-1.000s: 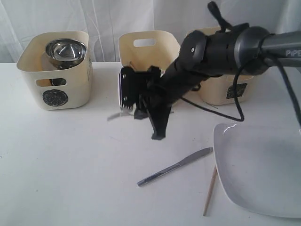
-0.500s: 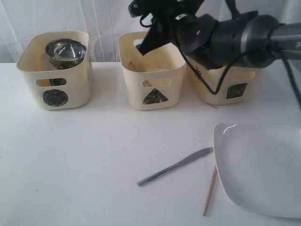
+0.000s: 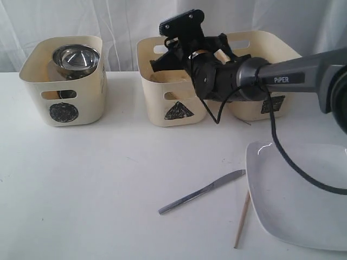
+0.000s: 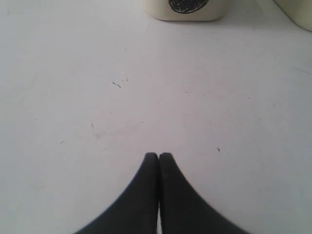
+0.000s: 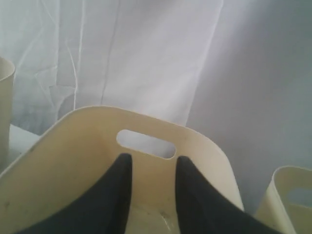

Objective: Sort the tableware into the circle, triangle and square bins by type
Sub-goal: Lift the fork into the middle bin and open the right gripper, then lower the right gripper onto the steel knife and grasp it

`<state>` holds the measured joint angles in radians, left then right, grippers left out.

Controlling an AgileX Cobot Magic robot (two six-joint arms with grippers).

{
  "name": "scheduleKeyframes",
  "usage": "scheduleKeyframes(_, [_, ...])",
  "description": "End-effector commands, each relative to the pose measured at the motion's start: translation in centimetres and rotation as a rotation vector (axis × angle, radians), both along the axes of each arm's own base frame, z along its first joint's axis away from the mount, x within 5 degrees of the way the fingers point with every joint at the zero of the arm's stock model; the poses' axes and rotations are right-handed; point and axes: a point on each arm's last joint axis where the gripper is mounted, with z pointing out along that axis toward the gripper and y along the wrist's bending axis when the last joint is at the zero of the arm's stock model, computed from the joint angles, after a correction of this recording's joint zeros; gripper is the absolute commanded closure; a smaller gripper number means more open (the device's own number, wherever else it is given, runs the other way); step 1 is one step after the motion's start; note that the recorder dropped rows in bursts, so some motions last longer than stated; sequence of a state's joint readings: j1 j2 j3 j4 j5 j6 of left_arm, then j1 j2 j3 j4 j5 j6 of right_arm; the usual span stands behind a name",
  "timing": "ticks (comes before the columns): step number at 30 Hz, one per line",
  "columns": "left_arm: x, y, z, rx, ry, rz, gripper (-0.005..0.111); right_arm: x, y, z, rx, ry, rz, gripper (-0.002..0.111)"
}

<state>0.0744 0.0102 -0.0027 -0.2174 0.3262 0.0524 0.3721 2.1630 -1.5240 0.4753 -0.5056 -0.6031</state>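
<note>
On the white table (image 3: 81, 179), steel bowls (image 3: 76, 58) sat in the circle bin (image 3: 65, 111), but the knife (image 3: 200, 192), chopstick (image 3: 242, 219) and plate (image 3: 303, 200) lay unsorted, with the right gripper (image 5: 152, 165) parted and empty over the triangle bin (image 3: 162, 108) and the left gripper (image 4: 158, 156) pinched together.

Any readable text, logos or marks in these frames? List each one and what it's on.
"PiPER": white lettering on the grey link of the right arm.
Scribbled black circle, no letters: front of the circle bin.
Scribbled black triangle, no letters: front of the triangle bin.
Scribbled black square, no letters: front of the square bin, partly behind the arm's cable.
Nothing else is readable, and the wrist views show no lettering.
</note>
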Motion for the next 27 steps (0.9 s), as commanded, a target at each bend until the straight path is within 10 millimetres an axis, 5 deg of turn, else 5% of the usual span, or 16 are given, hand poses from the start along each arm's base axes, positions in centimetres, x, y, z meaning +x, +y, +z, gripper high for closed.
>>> scheduleKeyframes(1, [-0.2, -0.1, -0.3, -0.006, 0.022, -0.015, 0.107, -1.0, -0.7, 3.1, 0.096, 0.097, 0.011, 0.078])
scheduleKeyframes(4, [-0.2, -0.1, -0.3, -0.006, 0.022, -0.015, 0.107, -3.2, -1.0, 4.9, 0.017, 0.355, 0.200, 0.083])
scheduleKeyframes(7, [-0.2, -0.1, -0.3, -0.006, 0.022, -0.015, 0.107, -7.1, -2.2, 5.1, -0.106, 0.750, 0.431, 0.108])
scheduleKeyframes(11, [-0.2, -0.1, -0.3, -0.006, 0.022, -0.015, 0.107, -11.4, -2.8, 3.4, -0.347, 1.139, 0.671, 0.108])
scheduleKeyframes(17, [-0.2, -0.1, -0.3, -0.006, 0.022, -0.015, 0.107, -12.7, -1.3, 1.4, -0.542, 1.071, 0.868, 0.107])
scheduleKeyframes(24, [-0.2, -0.1, -0.3, -0.006, 0.022, -0.015, 0.107, -13.5, -0.4, -2.6, -0.803, 0.974, 1.174, 0.073])
scheduleKeyframes(27, [-0.2, -0.1, -0.3, -0.006, 0.022, -0.015, 0.107, -13.2, -0.3, -3.9, -0.832, 0.971, 1.194, 0.070])
